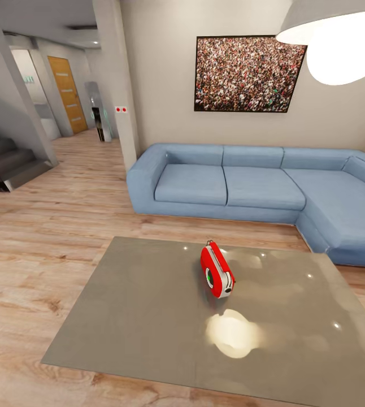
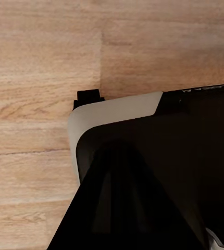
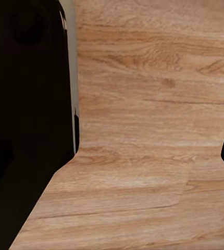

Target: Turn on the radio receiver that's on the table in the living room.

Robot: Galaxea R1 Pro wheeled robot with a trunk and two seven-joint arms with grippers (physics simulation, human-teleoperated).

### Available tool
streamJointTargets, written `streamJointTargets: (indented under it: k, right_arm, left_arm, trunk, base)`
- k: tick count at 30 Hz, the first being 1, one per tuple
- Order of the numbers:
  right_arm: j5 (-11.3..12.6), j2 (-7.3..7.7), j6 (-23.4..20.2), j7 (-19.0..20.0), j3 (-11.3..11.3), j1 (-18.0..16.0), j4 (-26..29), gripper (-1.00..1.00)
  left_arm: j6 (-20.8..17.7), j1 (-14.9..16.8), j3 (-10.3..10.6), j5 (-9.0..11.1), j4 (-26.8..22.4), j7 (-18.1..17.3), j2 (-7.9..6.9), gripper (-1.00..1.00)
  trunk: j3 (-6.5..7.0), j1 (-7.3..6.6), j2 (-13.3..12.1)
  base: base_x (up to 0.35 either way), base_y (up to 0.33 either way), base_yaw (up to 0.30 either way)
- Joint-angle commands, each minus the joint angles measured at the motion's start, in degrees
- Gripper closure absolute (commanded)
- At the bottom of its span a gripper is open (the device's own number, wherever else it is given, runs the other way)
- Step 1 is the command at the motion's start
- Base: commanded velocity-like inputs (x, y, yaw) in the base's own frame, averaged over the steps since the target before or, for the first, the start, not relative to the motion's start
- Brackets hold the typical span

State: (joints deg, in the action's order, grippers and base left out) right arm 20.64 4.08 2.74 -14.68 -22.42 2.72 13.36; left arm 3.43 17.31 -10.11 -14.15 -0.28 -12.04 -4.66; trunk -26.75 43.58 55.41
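I'm parked in front of the living room tabletop (image 1: 120, 316) — grey, glossy, with a lamp's glare on it — and the red radio (image 1: 217, 271) stands upright near its middle, well apart from every edge. Behind it is the blue corner sofa (image 1: 244, 183), with a framed crowd picture (image 1: 247, 73) on the wall above.

My read on the step: I'm at the table and facing the radio, but no arm shows over the tabletop in the head view. Both wrist cameras look down at the wood floor (image 3: 143, 104) alongside dark parts of the robot's own body (image 2: 159, 172), so the arms seem to hang low at my sides. I can't tell whether either claw is wide or narrow — the fingers just aren't clear enough to judge. Whether the radio is already switched on, I can't tell either; nothing on it visibly lights up at this size.

If it does need switching, the move would call for an arm brought up over the tabletop and a light press on the control, without tipping the radio — it looks narrow and top-heavy.

Writing: there's faint light lettering on the dark body in the left wrist view, too small to read. Nothing legible on the radio.
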Motion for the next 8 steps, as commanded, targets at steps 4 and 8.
streamJointTargets:
  k: [4, 8]
  right_arm:
    - [0.06, 0.04, -0.01, 0.0, 0.01, 0.0, 0.0, -1.0]
    - [0.02, 0.06, 0.0, 0.0, -0.03, 0.0, 0.0, -1.0]
  left_arm:
    - [0.0, 0.0, 0.0, -0.02, 0.0, 0.0, 0.0, 1.0]
    - [0.0, 0.0, 0.0, 0.0, 0.01, 0.0, 0.0, 1.0]
  trunk:
    - [0.0, 0.0, 0.0]
    - [0.0, 0.0, 0.0]
  base:
    - [0.0, 0.0, 0.0]
    - [0.0, 0.0, 0.0]
